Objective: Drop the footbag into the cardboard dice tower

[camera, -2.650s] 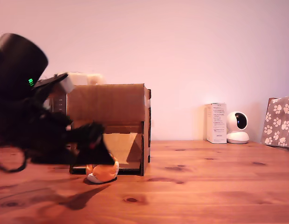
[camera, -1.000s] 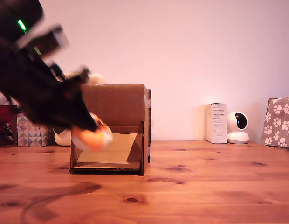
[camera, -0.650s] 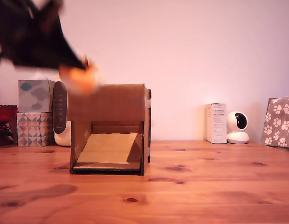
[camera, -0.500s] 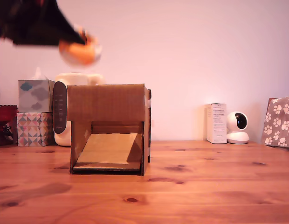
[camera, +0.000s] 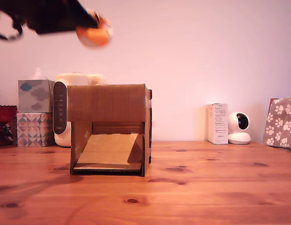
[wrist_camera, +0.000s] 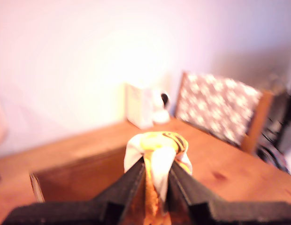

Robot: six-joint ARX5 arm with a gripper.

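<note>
My gripper (wrist_camera: pixel 156 180) is clamped on the footbag (wrist_camera: pixel 157 152); in the wrist view the two dark fingers (wrist_camera: pixel 124 185) pinch it so hard that the soft panels bulge out past the tips. I read that squeeze as deliberate: a limp stitched ball would slip out of a light hold once it was up in the air.

In the exterior view the footbag (camera: pixel 93 33) hangs high, well above the cardboard dice tower (camera: pixel 110 129), over the part of the top nearer the exterior view's left. The gripper (camera: pixel 91 21) reaches in from that view's upper left corner. I judge the height is there to clear the tower's top edge before any release. I cannot see from here whether the top is open, though the wrist view shows the tower's upper rim (wrist_camera: pixel 75 176) below the bag, with what looks like a dark hollow behind it.

The tower stands on the wooden table (camera: pixel 206 187) with its front opening and sloped ramp facing the exterior camera, so a drop from above should roll out towards me.

The footbag is too round to have a true heading. Squashed like this, its long axis runs along the fingers, out away from the wrist.
</note>
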